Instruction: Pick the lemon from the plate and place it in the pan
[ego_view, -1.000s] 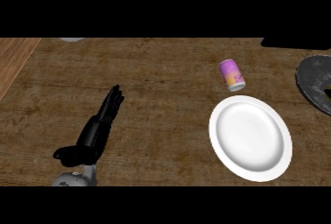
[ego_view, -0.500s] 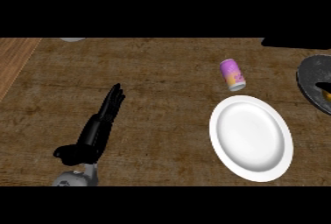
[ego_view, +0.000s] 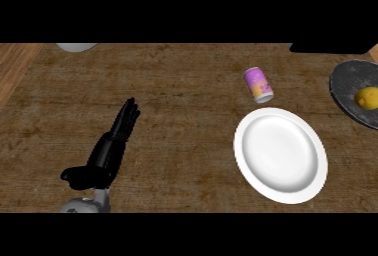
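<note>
At the far left edge a strip of lighter wood (ego_view: 15, 70) borders the dark wooden counter (ego_view: 177, 100), and a pale grey rounded object (ego_view: 77, 47) pokes in at the far edge, too cut off to name. Nearer, on the left, the left hand (ego_view: 111, 150) rests above the counter with its fingers straight and together, pointing away toward the far side, the thumb sticking out to the left; it holds nothing. Right of centre, a purple and yellow can (ego_view: 258, 84) lies on its side on the counter, just beyond the far rim of the white plate (ego_view: 280, 155). The plate sits on the near right with nothing on it. At the far right edge the dark grey pan (ego_view: 351, 90) is partly cut off, and the lemon (ego_view: 367, 97) lies inside it, well apart from the plate. A black object (ego_view: 328, 48) shows at the far right corner. The right hand is nowhere in view.
</note>
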